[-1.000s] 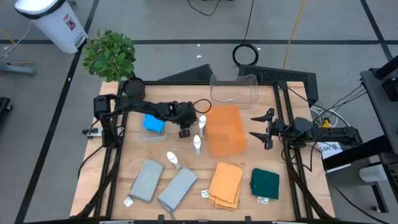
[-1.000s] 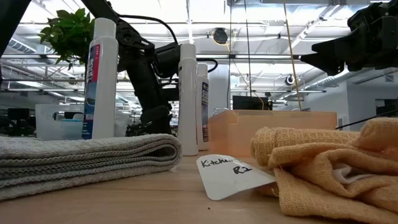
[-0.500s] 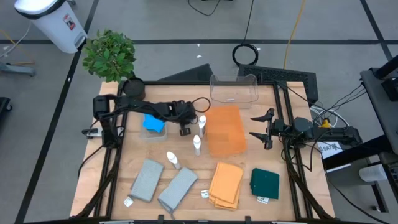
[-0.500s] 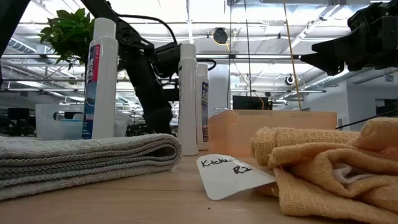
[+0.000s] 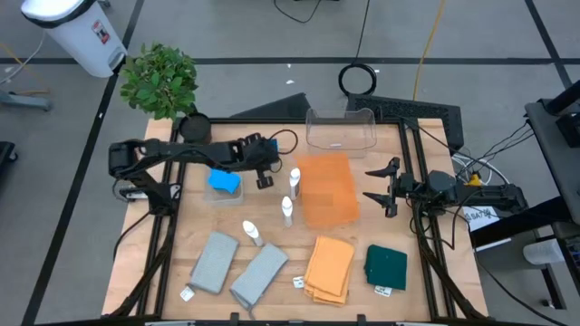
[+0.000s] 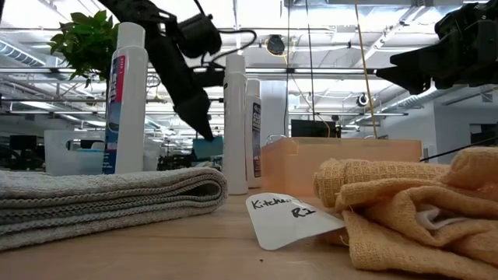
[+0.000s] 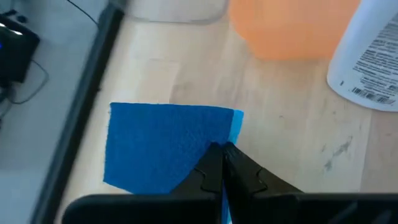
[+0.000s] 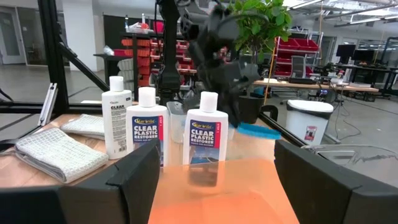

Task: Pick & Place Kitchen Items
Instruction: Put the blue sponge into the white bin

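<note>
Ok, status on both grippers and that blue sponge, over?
Left gripper shut on blue sponge, lifted beside the bottles. Right gripper open, waiting at right edge. Nothing blocking the orange tray.

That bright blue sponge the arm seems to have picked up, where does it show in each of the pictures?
High view: blue sponge, just a bit showing at the left gripper's tip.
Low view: I cannot make it out.
Left wrist view: centre, pinched by the shut left gripper.
Right wrist view: blue edge right of the bottles.
Shared landmark: orange tray.

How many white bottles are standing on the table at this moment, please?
3, all upright: one bottle by the orange tray's left edge, a second just in front of it, a third nearer the grey cloths.
</note>
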You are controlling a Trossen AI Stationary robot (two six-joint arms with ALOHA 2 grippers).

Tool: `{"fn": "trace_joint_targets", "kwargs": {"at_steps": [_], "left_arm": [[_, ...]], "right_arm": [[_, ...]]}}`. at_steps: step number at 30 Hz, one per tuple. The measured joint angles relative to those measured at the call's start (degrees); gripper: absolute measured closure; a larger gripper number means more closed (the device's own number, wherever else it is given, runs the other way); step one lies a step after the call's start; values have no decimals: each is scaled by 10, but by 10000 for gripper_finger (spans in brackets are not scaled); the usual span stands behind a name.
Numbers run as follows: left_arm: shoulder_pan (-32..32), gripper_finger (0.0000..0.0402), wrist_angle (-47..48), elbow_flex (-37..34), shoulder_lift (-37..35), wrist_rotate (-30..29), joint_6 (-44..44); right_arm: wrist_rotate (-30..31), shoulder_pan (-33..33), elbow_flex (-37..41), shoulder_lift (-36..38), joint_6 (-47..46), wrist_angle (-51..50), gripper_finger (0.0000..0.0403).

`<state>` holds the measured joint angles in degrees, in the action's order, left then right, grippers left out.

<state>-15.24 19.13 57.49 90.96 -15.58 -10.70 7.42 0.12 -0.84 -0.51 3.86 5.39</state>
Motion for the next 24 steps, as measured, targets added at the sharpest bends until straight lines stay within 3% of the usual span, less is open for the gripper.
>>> {"fn": "trace_joint_targets", "kwargs": {"at_steps": [9,16,24], "left_arm": [[36,401,149,1,-114,-86,53],[99,401,300,1,-174,-142,199],[177,401,412,-7,-179,-161,356]], "right_arm": [[0,0,0,0,0,0,124],[0,0,0,0,0,0,124],[0,0,0,0,0,0,124]]}}
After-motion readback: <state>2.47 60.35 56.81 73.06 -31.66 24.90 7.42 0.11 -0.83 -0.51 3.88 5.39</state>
